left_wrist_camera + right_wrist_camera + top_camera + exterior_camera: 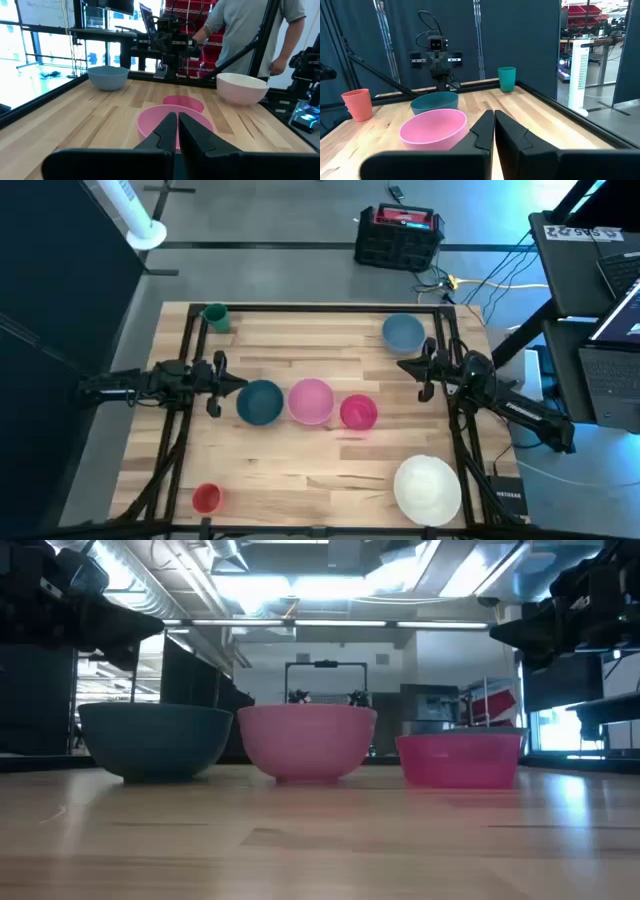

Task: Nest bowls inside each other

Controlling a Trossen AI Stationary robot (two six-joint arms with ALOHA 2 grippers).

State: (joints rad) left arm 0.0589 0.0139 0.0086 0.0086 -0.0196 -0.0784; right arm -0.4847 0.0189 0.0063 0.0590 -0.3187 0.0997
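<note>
Three bowls stand upright in a row at mid-table: dark teal [260, 402], pale pink [311, 401] and magenta [358, 412]. The low view shows them as teal [155, 740], pink [307, 740] and magenta [460, 758]. A light blue bowl [402, 333] stands at the far right and a white bowl [427, 488] at the near right. My left gripper [240, 383] hovers shut just left of the teal bowl. My right gripper [402, 365] hovers shut near the light blue bowl. Both wrist views show the fingers closed together, left [177, 120] and right [493, 117].
A green cup [215, 317] stands at the far left corner and a red cup [206, 498] at the near left. Black frame rails [186, 350] run along the table's edges. A person [250, 30] stands beyond the right side. Bare wood [300, 470] lies in front of the bowl row.
</note>
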